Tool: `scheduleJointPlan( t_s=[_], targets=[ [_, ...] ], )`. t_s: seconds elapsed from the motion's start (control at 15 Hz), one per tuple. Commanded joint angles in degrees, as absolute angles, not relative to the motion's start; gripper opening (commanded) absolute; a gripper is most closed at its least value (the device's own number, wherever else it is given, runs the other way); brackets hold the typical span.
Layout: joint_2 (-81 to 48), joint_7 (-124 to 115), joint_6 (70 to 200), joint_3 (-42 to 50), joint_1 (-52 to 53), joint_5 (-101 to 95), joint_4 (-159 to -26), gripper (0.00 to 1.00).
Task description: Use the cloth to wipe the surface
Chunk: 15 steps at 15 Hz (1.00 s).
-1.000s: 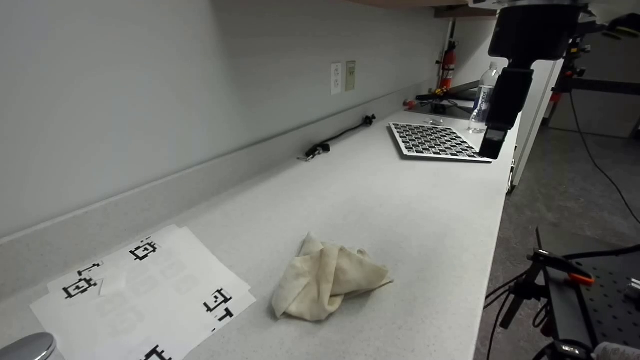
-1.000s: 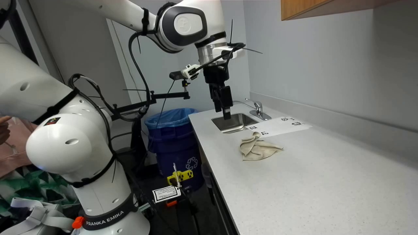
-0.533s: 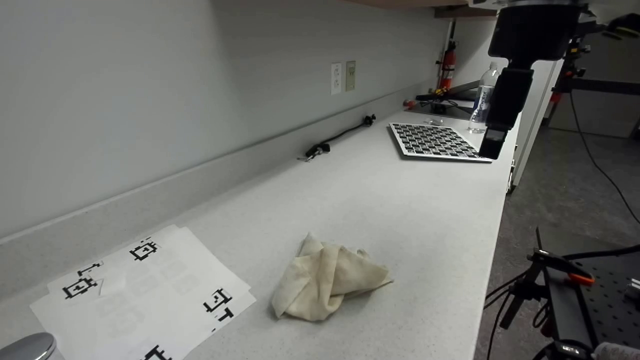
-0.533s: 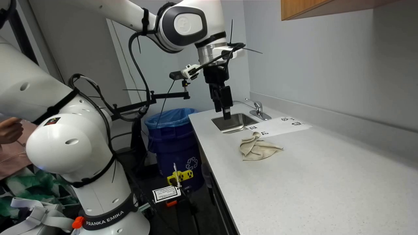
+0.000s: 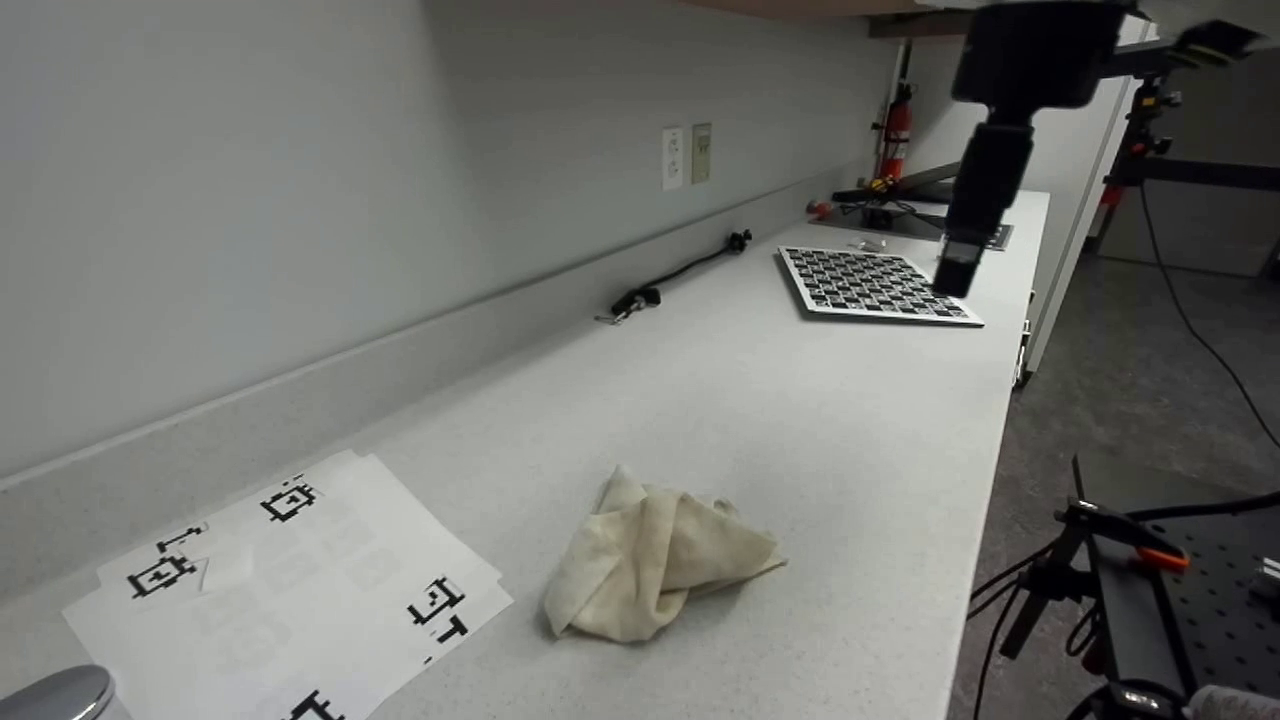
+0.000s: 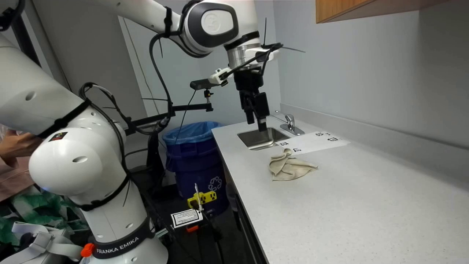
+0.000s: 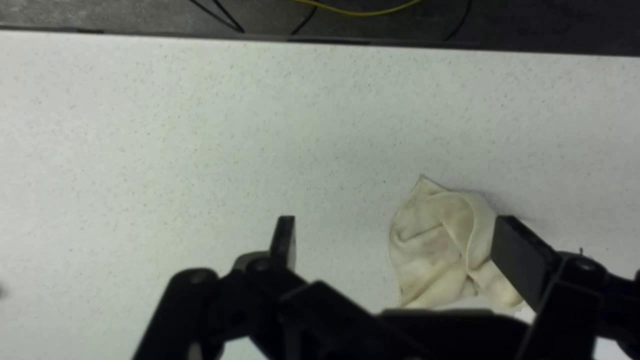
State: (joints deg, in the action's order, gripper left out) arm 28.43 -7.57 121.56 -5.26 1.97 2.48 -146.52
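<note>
Hanging over the countertop, the Robotiq gripper is seen with fingers spread wide and nothing grasped.
The crumpled beige cloth is seen on the countertop near the marker-printed paper sheets; in the wrist view it is partly hidden by one finger.

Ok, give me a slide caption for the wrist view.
Wrist view: open gripper above a pale, speckled countertop, a crumpled beige cloth lying on it, not yet grasped.

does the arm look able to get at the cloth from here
Likely yes: the gripper hangs open above the counter, and nothing visible lies on the cloth; it probably only needs to shift and descend.
</note>
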Motion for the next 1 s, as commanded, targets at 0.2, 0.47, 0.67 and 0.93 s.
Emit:
scheduleJointPlan(
  t_s=[0.2, 0.47, 0.67, 0.93],
  targets=[
    [19.33, -5.76, 121.33, -3.12, 0.8, 0.61, -137.83, 1.0],
    [17.77, -5.77, 121.32, -3.18, 0.83, 0.47, -136.8, 1.0],
    [17.83, -5.77, 121.3, -3.19, 0.83, 0.47, -136.76, 1.0],
    [15.27, -5.57, 123.57, -4.06, 2.09, 1.34, -136.3, 1.0]
  ],
)
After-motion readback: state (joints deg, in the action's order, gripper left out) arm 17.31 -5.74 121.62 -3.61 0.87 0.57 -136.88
